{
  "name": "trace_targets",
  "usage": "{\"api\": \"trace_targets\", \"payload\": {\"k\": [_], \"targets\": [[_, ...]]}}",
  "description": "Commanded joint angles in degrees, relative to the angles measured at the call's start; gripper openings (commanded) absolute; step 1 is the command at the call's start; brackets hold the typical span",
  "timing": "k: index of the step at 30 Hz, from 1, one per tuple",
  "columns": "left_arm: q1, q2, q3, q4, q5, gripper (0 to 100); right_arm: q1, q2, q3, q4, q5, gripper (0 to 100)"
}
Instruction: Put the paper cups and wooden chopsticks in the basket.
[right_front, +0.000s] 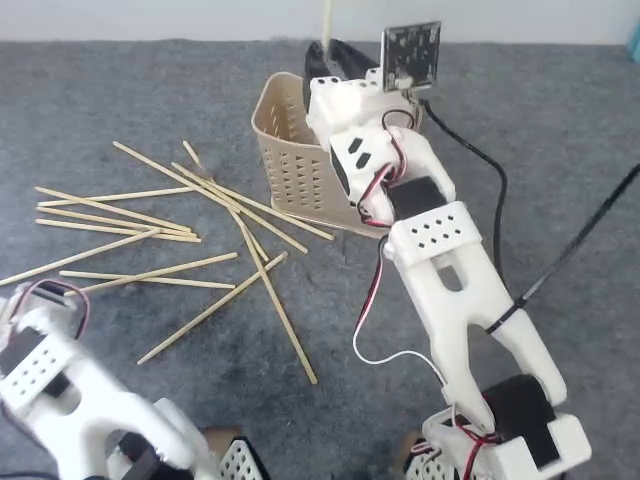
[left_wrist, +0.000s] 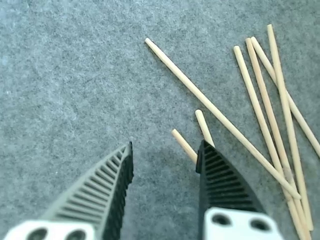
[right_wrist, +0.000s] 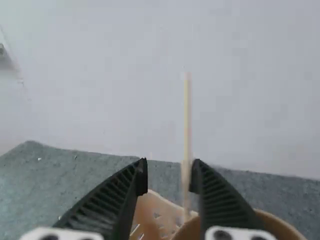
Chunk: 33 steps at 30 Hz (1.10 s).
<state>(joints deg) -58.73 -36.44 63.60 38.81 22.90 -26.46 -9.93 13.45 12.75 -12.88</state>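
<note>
Chopstick (right_wrist: 186, 125) stands upright in the basket (right_front: 290, 170) between our right gripper's (right_wrist: 169, 162) parted fingers; our left gripper (left_wrist: 166, 145) gapes wide above scattered chopsticks (left_wrist: 220, 115).

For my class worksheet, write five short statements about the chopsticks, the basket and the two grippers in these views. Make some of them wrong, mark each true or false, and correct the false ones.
1. Many wooden chopsticks lie scattered on the grey carpet beside the basket. True.
2. The left gripper is shut on a chopstick. False: it is open above the carpet and holds nothing.
3. The right gripper is over the basket. True.
4. The chopstick at the right gripper lies flat on the carpet. False: it stands upright over the basket.
5. The basket is dark blue. False: it is beige, with perforated walls.
</note>
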Motion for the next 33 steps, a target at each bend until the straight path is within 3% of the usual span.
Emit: {"api": "trace_targets", "payload": {"k": [1, 12, 17, 21, 26, 33], "targets": [[1.58, -0.18, -0.40, -1.85, -0.62, 20, -0.92, -1.10, -6.95, 8.13, 0.62, 23.1], [5.27, 0.09, 0.92, -5.01, 1.14, 20, -12.70, -15.96, -8.62, 29.85, 0.53, 23.1], [5.19, 0.09, 0.75, -4.31, 2.99, 20, -17.45, -17.19, 1.85, 36.53, 0.53, 23.1], [5.54, 2.64, -3.12, 2.11, 3.08, 20, -17.54, -16.40, 19.69, 23.78, 0.53, 23.1], [7.03, 18.37, -13.67, 8.44, 3.08, 20, -18.59, -16.75, 33.93, 6.99, 0.97, 23.1], [7.03, 44.48, -34.95, 18.55, 3.25, 20, -20.18, -16.66, 36.57, 3.65, 1.05, 23.1]]}}
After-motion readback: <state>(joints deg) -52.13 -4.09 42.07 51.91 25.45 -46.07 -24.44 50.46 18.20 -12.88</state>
